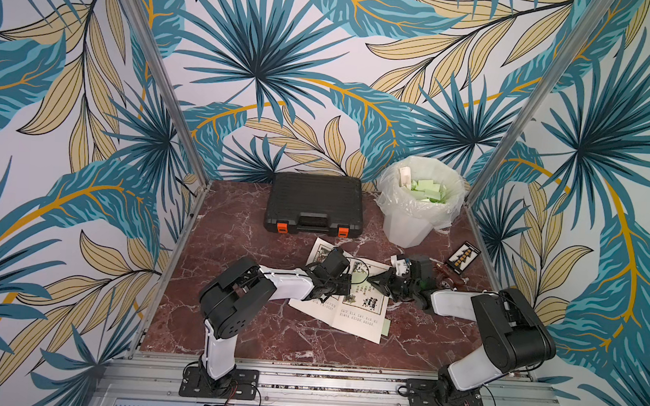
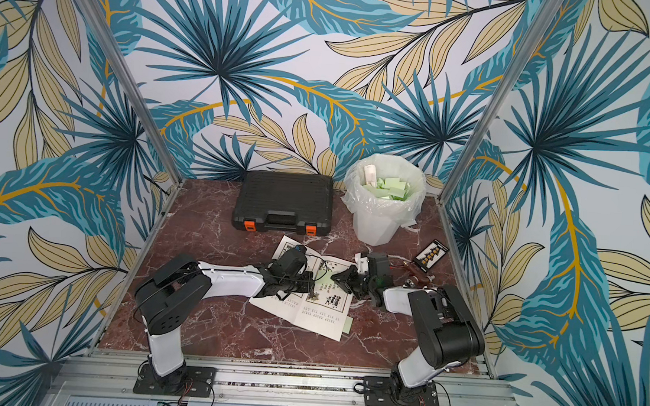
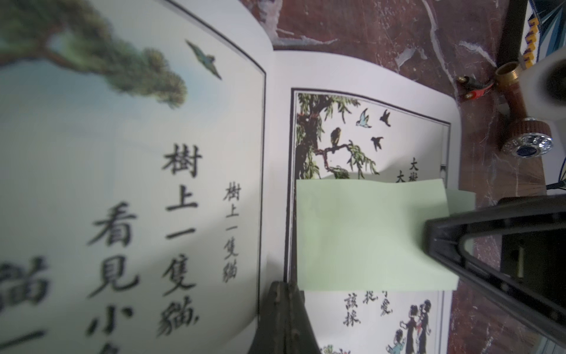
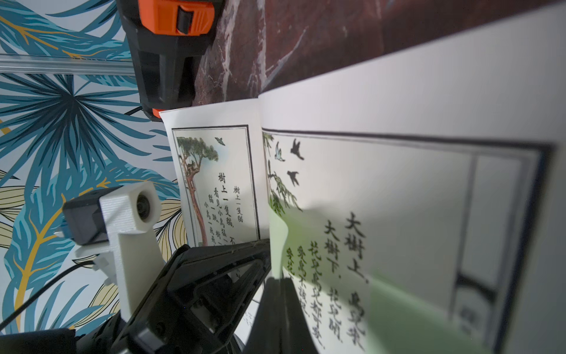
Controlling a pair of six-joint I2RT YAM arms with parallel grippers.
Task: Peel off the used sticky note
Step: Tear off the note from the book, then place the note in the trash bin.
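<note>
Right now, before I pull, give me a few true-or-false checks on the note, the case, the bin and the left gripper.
1. The green sticky note lies on a page of the open booklet. True.
2. The black case stands open. False: its lid is shut.
3. The lined bin holds green paper slips. True.
4. The left gripper is open. False: it is shut, with its tips at the booklet beside the note's corner.
</note>
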